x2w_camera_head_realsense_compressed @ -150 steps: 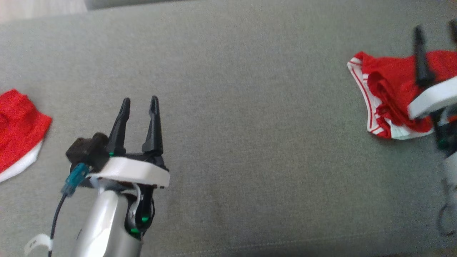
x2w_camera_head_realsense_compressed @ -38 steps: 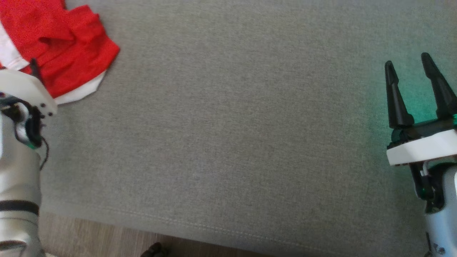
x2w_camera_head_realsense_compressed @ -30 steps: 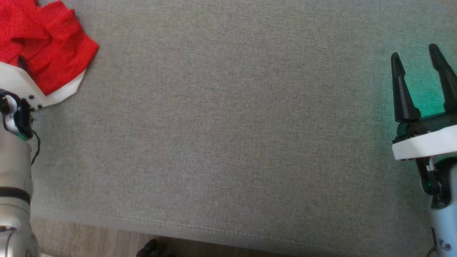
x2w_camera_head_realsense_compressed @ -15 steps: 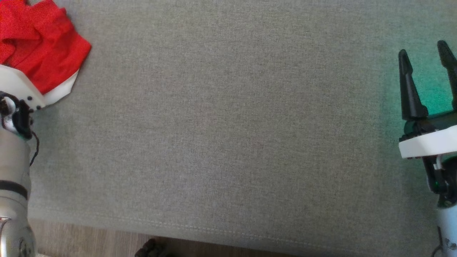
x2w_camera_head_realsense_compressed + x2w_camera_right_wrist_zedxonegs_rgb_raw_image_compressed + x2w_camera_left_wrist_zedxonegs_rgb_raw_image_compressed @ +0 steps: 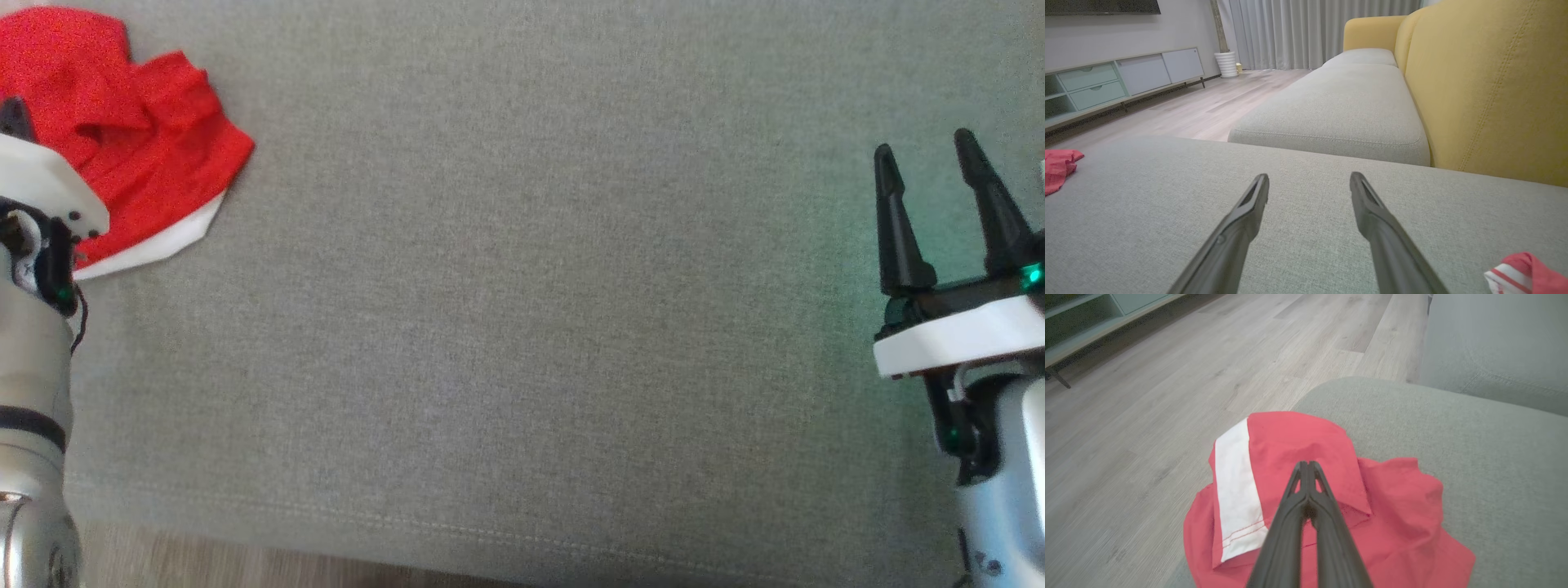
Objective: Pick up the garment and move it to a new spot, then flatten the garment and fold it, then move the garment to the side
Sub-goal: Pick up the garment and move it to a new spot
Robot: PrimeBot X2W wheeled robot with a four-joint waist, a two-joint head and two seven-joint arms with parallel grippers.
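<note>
The garment is red with a white band and lies crumpled at the far left end of the grey cushion. My left gripper is shut in the air above it. In the left wrist view the garment spreads under my left gripper, whose two fingers are pressed together above the red cloth, holding nothing. My right gripper hovers open over bare cushion at the far right, nothing between its fingers. The right wrist view shows my right gripper and, far left, the garment.
A second red and white striped piece of cloth lies just right of my right gripper. The cushion's front seam borders wooden floor. Beyond the garment the cushion drops to the floor. A yellow backrest rises behind.
My left gripper has gone from open to shut above the garment, and the red cloth lies as it did before. The head camera has shifted slightly; the right gripper stays open.
</note>
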